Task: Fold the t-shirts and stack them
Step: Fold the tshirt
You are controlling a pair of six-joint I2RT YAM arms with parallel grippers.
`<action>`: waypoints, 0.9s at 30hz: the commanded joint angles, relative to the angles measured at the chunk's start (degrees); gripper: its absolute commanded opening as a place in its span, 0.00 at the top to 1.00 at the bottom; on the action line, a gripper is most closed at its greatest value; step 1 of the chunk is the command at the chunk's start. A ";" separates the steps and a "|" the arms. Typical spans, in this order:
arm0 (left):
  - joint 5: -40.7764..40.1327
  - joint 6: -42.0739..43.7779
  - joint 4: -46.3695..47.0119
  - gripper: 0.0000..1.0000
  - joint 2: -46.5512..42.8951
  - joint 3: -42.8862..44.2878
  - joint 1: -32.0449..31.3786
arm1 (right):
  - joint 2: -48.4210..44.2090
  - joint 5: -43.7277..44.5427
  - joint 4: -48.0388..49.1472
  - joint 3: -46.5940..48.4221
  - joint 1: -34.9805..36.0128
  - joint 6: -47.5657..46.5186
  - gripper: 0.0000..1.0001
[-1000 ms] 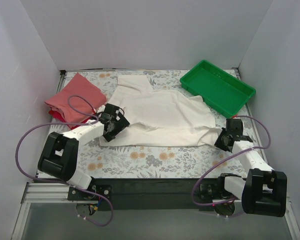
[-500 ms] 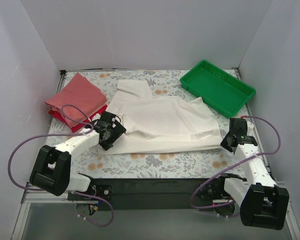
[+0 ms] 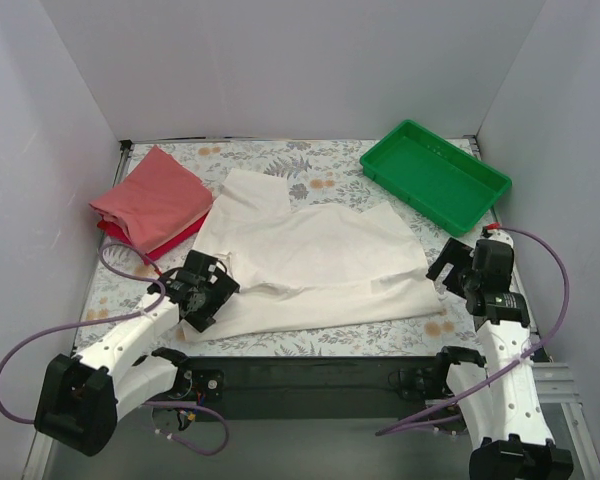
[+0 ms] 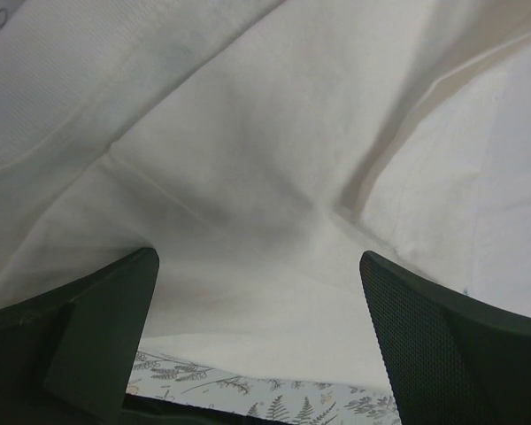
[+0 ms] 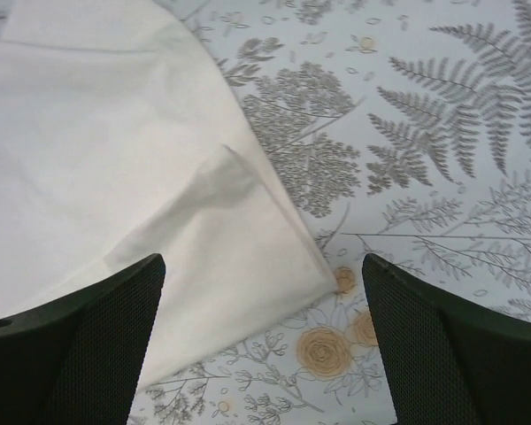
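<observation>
- Cream-white t-shirt (image 3: 315,255) is lying spread across the middle of the floral tabletop (image 3: 310,160)
- Salmon-pink t-shirt (image 3: 150,200), folded, is sitting on a red t-shirt (image 3: 185,237) at the upper left
- Left gripper (image 3: 212,292) is gaping wide over the cream shirt's lower-left edge
- Right gripper (image 3: 448,268) is likewise released, above its lower-right corner
- Green tray (image 3: 435,175) is resting at the upper right

- Large cream-white cloth t-shirt (image 3: 320,260): plain.
- Folded cloth tee (image 3: 150,198): salmon-pink.
- Folded cloth tee beneath it (image 3: 117,233): red.
- Rectangular plastic tray (image 3: 435,175): bright green.
- Flat tabletop (image 5: 442,177): pale grey, fern-and-orange-flower print.
</observation>
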 commanded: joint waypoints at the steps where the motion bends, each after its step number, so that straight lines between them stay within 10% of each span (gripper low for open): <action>1: 1.31 -3.16 -7.55 0.02 -3.80 -2.21 -0.98 | -2.11 -15.06 4.10 0.85 -0.10 -4.82 0.02; 8: -0.27 -1.76 -8.87 0.02 -7.94 3.94 -0.90 | 4.29 -45.63 20.69 -7.14 -0.10 -2.47 0.02; 16: 11.94 3.34 5.27 0.02 -0.49 5.09 -3.26 | 14.84 -43.48 28.89 -10.40 0.42 -2.28 0.02; 27: 1.23 4.57 6.42 0.07 13.33 12.29 -5.99 | 23.82 -44.01 29.77 -11.19 0.51 -4.66 0.02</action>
